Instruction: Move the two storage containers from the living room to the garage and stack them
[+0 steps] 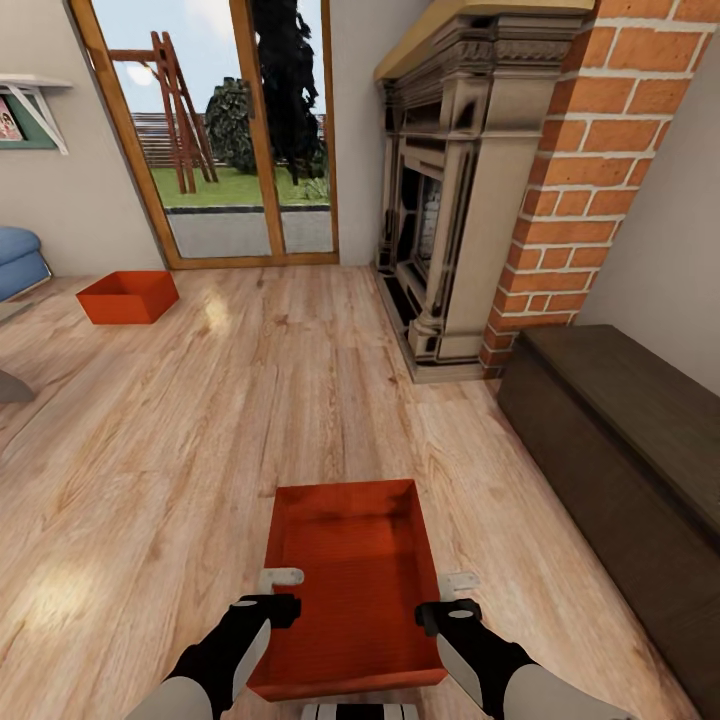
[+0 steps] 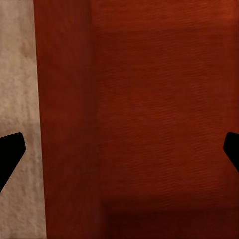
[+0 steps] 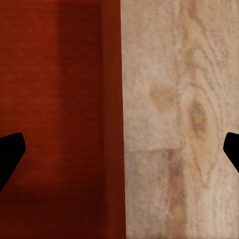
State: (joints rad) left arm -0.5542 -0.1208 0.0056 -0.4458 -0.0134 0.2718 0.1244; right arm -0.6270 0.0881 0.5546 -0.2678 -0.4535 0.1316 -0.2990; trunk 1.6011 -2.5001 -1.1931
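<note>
Both pincers, left and right, were held wide open, gripping nothing, astride the near container's side walls for lifting.

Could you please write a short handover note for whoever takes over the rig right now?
Left gripper: open, straddling the left wall of the near bin.
Right gripper: open, straddling its right wall.
Near bin: on the wood floor just in front of the robot, not gripped yet.
Far bin: on the floor near the glass door, beside the sofa.
Done: arms lined up on the near bin; nothing moved out of the living room.
Left: close both grippers, carry this bin to the garage, fetch the far bin, stack one on the other.
</note>
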